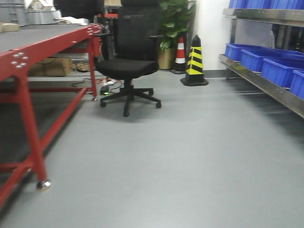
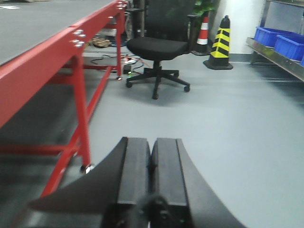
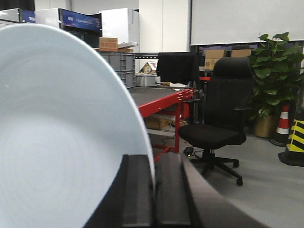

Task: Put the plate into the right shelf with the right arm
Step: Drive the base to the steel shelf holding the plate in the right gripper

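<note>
One right shelf with blue bins sits off to my right, well apart. The plate stands on edge, rim pinched in my right gripper. My left gripper is pressed together, empty.

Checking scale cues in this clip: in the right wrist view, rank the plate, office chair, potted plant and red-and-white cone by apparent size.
1. plate, largest only because it sits right at the camera
2. office chair
3. potted plant, cut off by the frame edge
4. red-and-white cone
</note>
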`<action>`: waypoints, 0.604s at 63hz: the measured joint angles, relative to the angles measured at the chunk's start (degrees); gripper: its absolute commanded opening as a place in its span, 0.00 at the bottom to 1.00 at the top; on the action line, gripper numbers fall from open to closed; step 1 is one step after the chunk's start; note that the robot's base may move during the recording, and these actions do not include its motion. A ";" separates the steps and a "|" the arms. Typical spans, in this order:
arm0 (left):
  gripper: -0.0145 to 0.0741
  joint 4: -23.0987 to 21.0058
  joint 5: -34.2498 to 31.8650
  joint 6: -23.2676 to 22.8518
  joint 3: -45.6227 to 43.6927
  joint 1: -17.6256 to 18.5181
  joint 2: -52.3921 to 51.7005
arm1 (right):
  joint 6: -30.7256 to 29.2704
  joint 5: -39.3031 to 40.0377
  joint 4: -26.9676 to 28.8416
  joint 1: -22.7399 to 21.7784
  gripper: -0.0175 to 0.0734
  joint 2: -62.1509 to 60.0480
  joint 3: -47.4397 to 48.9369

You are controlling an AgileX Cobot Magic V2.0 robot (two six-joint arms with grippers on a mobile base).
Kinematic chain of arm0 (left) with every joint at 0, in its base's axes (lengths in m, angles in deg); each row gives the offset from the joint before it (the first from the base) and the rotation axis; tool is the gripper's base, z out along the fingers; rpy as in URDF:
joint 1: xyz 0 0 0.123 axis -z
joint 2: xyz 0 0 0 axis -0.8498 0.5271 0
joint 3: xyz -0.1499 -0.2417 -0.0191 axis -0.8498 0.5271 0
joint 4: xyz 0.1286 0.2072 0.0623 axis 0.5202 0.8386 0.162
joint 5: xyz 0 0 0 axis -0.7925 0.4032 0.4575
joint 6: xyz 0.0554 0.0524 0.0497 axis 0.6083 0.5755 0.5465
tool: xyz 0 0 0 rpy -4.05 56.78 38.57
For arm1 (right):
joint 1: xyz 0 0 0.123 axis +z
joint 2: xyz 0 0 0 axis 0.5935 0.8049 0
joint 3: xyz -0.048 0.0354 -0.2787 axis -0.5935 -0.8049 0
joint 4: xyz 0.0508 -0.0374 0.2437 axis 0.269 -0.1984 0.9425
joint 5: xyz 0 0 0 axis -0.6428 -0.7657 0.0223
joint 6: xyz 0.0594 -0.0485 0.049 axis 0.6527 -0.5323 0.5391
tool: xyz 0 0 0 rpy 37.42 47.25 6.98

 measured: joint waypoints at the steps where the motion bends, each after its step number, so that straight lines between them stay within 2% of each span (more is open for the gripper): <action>1: 0.11 0.00 0.00 0.00 0.00 0.00 0.00 | 0.00 0.00 0.00 0.00 0.25 0.00 0.00; 38: 0.11 0.00 0.00 0.00 0.00 0.00 0.00 | 0.00 0.00 0.00 0.00 0.25 0.00 0.00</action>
